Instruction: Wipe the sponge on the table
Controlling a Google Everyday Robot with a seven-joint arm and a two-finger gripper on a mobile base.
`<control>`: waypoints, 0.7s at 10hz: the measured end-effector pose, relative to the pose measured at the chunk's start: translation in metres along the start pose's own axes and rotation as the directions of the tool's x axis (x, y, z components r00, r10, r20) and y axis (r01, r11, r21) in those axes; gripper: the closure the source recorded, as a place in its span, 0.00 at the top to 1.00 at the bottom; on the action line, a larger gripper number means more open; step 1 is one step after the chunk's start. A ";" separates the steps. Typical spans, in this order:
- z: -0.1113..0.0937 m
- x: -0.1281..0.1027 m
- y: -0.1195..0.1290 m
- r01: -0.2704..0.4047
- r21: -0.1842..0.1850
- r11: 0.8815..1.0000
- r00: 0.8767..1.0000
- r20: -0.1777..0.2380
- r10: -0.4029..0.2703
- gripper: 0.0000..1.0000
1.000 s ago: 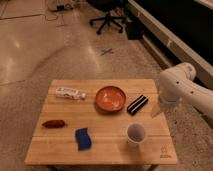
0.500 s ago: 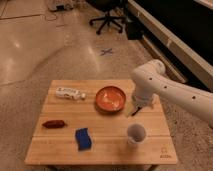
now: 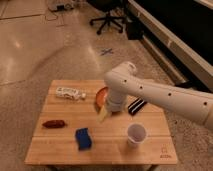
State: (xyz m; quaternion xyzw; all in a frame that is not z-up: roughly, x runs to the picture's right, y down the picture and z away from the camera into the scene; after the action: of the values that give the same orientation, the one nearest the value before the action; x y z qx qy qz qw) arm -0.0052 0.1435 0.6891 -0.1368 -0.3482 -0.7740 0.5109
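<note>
The blue sponge [image 3: 83, 138] lies flat near the front of the light wooden slatted table [image 3: 60, 150], left of centre. My gripper [image 3: 102, 115] hangs over the middle of the table, on the end of the white arm that reaches in from the right. It sits above and to the right of the sponge, a short gap away, and is not touching it. The arm's wrist covers part of the orange plate behind it.
A white cup [image 3: 136, 134] stands at the front right. A black-and-white striped block [image 3: 136, 105] lies right of the arm. An orange plate [image 3: 101, 94] and a white lying bottle [image 3: 70, 93] sit at the back. A reddish-brown item [image 3: 54, 124] lies left. An office chair [image 3: 107, 20] stands far behind.
The arm has swept left from the table's right edge, past the striped block and plate, to the middle of the table, nearer the sponge. Nothing on the table has moved.
</note>
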 end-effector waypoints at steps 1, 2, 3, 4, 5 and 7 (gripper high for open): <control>0.005 -0.004 -0.019 0.022 0.025 0.999 1.000 -0.002 -0.022 0.80; 0.011 -0.011 -0.041 0.051 0.062 0.997 0.999 -0.006 -0.051 0.80; 0.013 -0.015 -0.051 0.070 0.081 0.994 0.998 -0.006 -0.069 0.80; 0.013 -0.016 -0.053 0.074 0.086 0.994 0.997 -0.007 -0.074 0.80; 0.013 -0.016 -0.053 0.073 0.085 0.994 0.997 -0.008 -0.073 0.80; 0.013 -0.016 -0.052 0.072 0.085 0.994 0.997 -0.008 -0.072 0.80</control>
State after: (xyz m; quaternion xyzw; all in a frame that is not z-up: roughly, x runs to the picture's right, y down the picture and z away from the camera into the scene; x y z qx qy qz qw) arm -0.0460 0.1758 0.6688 -0.1002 -0.3844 -0.7765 0.4890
